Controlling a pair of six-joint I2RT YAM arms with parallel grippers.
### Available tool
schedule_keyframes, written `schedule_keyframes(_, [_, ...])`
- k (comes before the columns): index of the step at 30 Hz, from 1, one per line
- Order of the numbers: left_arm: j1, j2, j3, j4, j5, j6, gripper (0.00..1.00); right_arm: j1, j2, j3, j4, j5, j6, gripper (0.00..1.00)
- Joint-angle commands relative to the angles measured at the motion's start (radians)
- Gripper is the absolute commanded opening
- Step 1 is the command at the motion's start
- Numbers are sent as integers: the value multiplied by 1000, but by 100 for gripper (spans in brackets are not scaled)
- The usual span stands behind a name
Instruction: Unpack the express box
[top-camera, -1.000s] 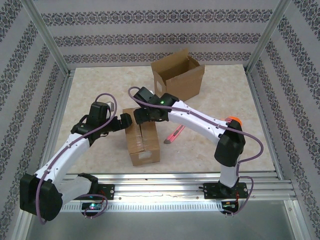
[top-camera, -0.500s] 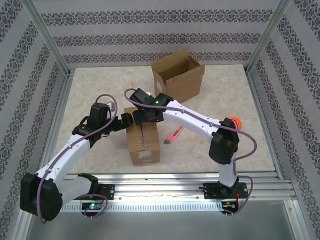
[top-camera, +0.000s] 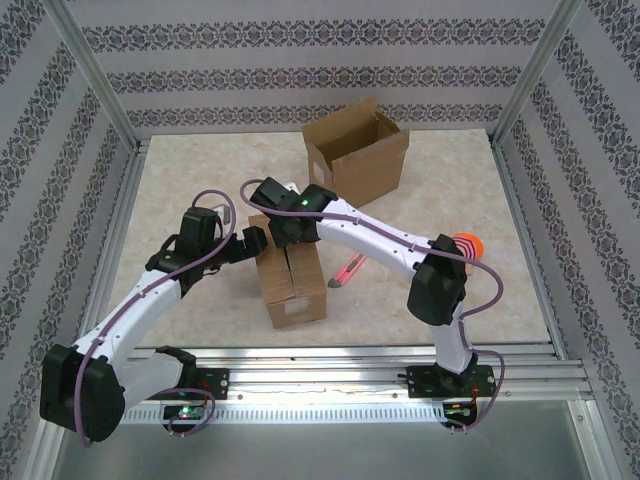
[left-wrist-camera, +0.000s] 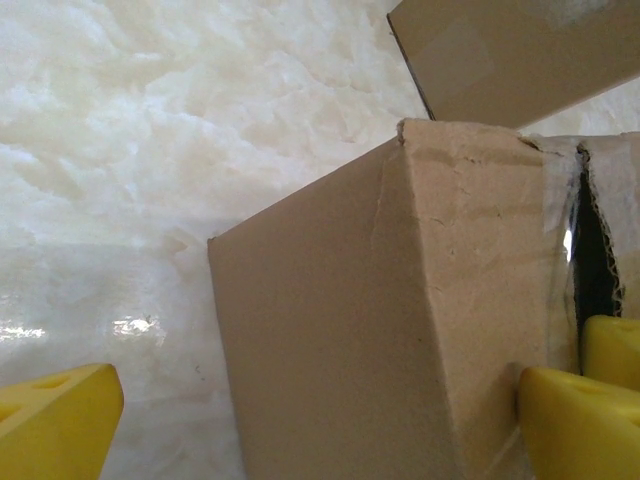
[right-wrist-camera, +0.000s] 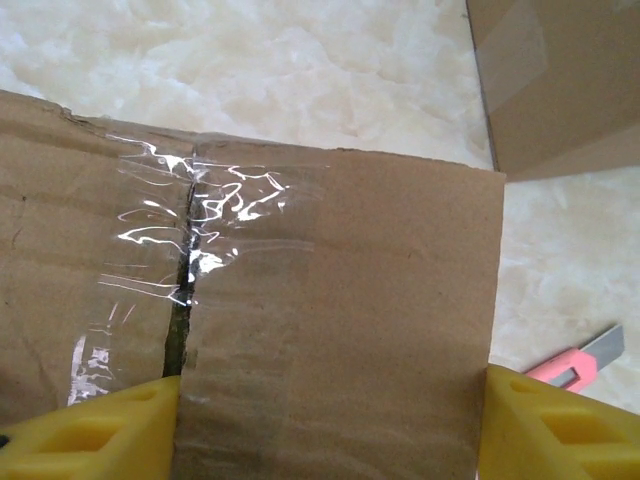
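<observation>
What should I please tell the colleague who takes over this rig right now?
Left tool: open, straddling the far left corner of the taped brown cardboard box.
Right tool: partly open and closing, spanning its right top flap from centre seam to outer edge.
The pink utility knife lies on the white marbled table right of that box; an open brown cardboard box stands behind.
Done: the clear tape looks split along the seam.
Left: both flaps are down; lift them and empty the box.
</observation>
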Motion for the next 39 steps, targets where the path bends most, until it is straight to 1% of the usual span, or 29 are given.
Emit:
schedule_keyframes(1, [0, 30, -55, -49, -43, 7, 100, 3, 18, 59, -91, 133, -22, 59])
schedule_keyframes(5, [-1, 53, -87, -35, -62, 14, 100, 8, 35, 100, -126, 179, -26, 51])
schedule_keyframes(8, [-1, 81, -105, -19, -64, 15, 100, 17, 54, 145, -166, 225, -32, 51])
schedule_keyframes(10, [-1, 100, -113, -10, -65, 15, 100, 22, 70, 181, -195, 252, -35, 54])
schedule_keyframes(12, [-1, 115, -116, -4, -63, 17, 100, 26, 89, 211, -219, 271, -39, 63])
schedule_keyframes(15, [-1, 120, -114, -2, -58, 15, 100, 27, 107, 231, -234, 284, -43, 68])
schedule_keyframes(23, [-1, 85, -72, -41, -44, 12, 100, 27, 127, 246, -255, 318, -42, 73])
schedule_keyframes(28, [-2, 51, -38, -57, -12, 2, 100, 28, 137, 259, -266, 338, -45, 76])
schedule_keyframes(30, [-2, 44, -21, -57, 9, -1, 100, 28, 142, 261, -266, 343, -48, 76])
schedule_keyframes(33, [-1, 45, 4, -52, 37, -5, 100, 28, 155, 268, -273, 355, -46, 72])
schedule_keyframes(39, [0, 76, 20, -32, 35, -5, 100, 32, 172, 286, -281, 384, -47, 58])
